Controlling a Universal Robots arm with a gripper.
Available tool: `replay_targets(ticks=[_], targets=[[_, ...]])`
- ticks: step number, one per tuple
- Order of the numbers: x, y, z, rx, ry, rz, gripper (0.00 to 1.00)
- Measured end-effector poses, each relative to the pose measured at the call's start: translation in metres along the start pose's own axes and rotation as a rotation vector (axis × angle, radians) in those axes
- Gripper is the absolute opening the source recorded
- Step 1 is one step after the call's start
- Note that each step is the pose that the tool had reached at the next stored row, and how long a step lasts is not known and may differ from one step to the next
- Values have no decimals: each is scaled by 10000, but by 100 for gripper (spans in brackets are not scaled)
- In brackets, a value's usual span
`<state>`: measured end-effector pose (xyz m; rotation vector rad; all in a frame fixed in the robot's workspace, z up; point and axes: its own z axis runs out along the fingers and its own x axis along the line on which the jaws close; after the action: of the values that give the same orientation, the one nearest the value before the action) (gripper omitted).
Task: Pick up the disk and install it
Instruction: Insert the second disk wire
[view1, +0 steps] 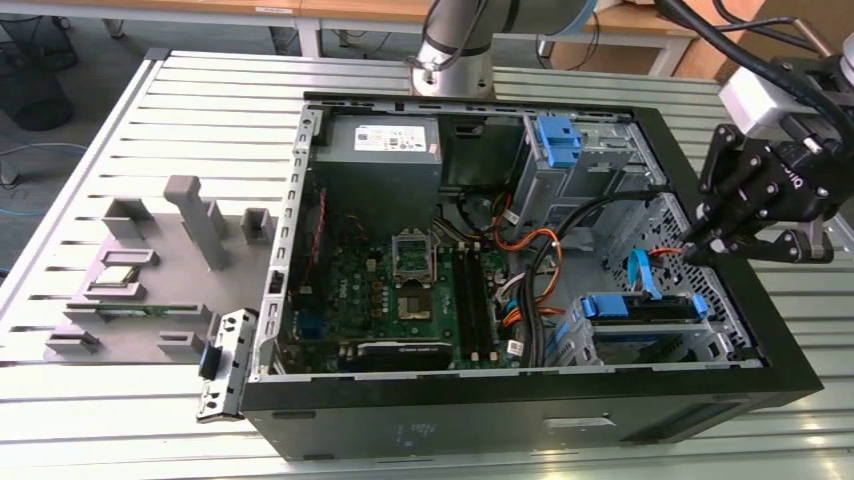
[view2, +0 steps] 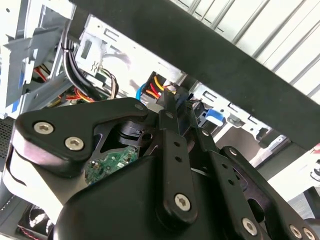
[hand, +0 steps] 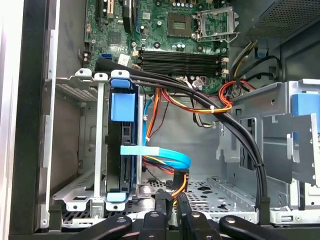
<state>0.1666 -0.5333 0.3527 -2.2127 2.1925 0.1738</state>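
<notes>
The gripper (hand: 170, 207) sits nearest the first wrist camera, its black fingers (hand: 161, 202) drawn close together on what looks like an orange-and-black cable connector (hand: 179, 181), not on the disk. In the exterior view the gripper (view1: 703, 247) hovers over the open computer case (view1: 507, 425) at the exterior view's right, above the drive bays.

Just beyond the fingertips stands the disk (hand: 122, 150), upright in a metal drive cage (hand: 85, 145), its blue rails showing at top and bottom. A light blue flat cable (hand: 165, 156) runs from beside the disk toward the connector. In the exterior view the disk (view1: 643, 307) rests in its bay with the blue cable rising from it.

Judging by this, the disk seems already seated, and the work appears to be at the cabling stage, though whether any plug is fully home cannot be told.

Farther off lie the motherboard (hand: 165, 30) and, across the case, the grey power supply (view1: 380, 140). The slatted desk (view1: 80, 130) carries grey fixtures (view1: 160, 260).
</notes>
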Motion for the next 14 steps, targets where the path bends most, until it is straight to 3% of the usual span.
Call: replay_targets(ticks=[8,14], targets=[[7,-16,55,-26,-3,2,24],[16,11,103,-26,0,2,24]])
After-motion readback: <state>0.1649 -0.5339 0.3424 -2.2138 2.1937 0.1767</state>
